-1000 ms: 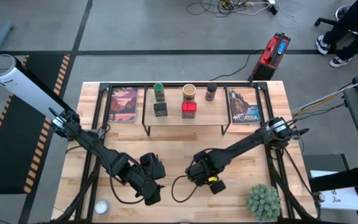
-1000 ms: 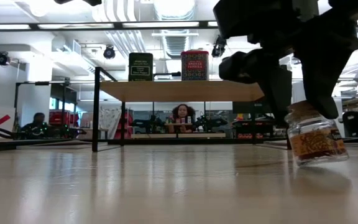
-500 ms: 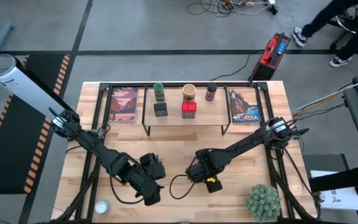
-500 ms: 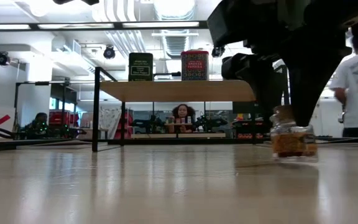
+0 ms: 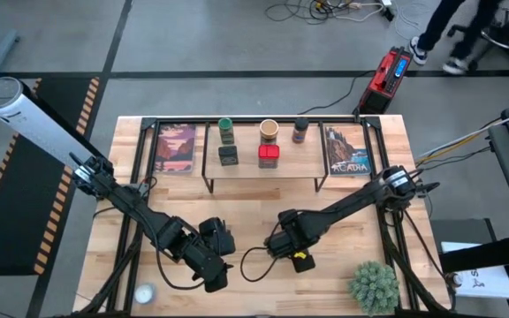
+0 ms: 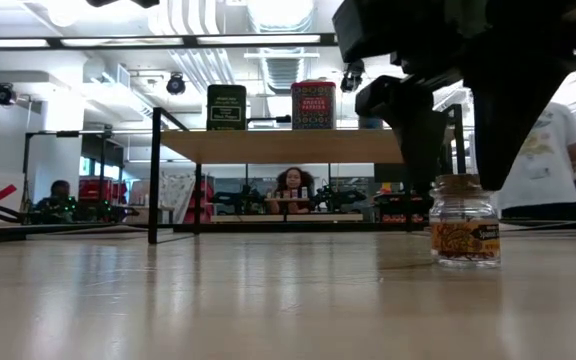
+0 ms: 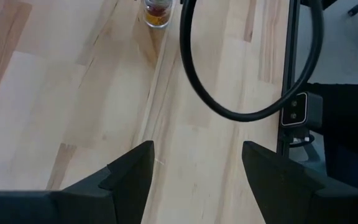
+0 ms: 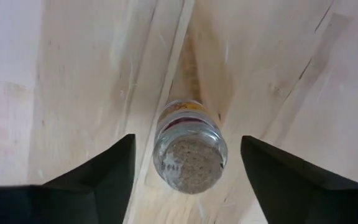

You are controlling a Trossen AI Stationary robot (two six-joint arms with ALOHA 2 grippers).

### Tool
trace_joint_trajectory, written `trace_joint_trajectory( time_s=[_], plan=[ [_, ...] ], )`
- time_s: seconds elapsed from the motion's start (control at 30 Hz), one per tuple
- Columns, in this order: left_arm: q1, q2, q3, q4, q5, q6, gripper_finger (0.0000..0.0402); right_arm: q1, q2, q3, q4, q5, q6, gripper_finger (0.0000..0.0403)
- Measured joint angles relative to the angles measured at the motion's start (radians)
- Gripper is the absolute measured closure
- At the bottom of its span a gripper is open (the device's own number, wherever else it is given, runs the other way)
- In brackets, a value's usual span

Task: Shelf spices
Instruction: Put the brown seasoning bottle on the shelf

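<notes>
With its two fingers spread wide on either side of the tiny clear jar [image 8: 189, 155], your right gripper [image 8: 188, 171] hangs directly over the cork-topped lid, a stance that suits a straight-down grasp on the last container not yet shelved. You see the jar standing upright on the table [image 5: 254, 212], between the dark fingers in the low view [image 6: 462, 222], with no contact visible on either side. Five spices already sit on the shelf [image 5: 263, 177]: the green-lidded jar [image 5: 225, 130] and small black box [image 5: 228, 155] toward the left, the tan round jar [image 5: 269, 131] and red square tin [image 5: 269, 155] in the middle, the dark-capped brown bottle [image 5: 300, 131] toward the right. Your left gripper [image 7: 194, 171] waits near the front of the table with its fingers also apart, holding nothing. From above, the right arm covers the jar. In the low view only the box, the tin and part of the dark-capped bottle show on the shelf; the rest are hidden behind them or the arm.
</notes>
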Motion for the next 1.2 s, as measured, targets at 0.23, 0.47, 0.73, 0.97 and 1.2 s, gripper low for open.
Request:
trace_joint_trajectory(
  time_s=[0.23,0.47,0.73,0.97,1.2],
  plan=[
    [0.0,0.0,0.0,0.0,0.0,0.005,0.0168,0.0,-0.01,0.001,0.016,-0.024,0.007,0.0106],
    [0.0,0.0,0.0,-0.001,0.0,0.004,0.0168,-0.005,0.003,-0.014,0.082,-0.051,-0.001,0.0096],
    [-0.001,0.0,0.0,-0.001,0.006,-0.004,0.0168,-0.021,0.021,-0.049,0.089,-0.053,-0.026,0.0114],
    [-0.002,0.0,0.0,0.0,0.006,-0.005,0.0168,-0.02,0.047,-0.051,0.095,-0.054,-0.049,0.014],
    [-0.003,0.0,0.0,0.0,0.016,-0.008,0.0168,-0.02,0.054,-0.051,0.108,-0.053,-0.061,0.0163]
  ],
)
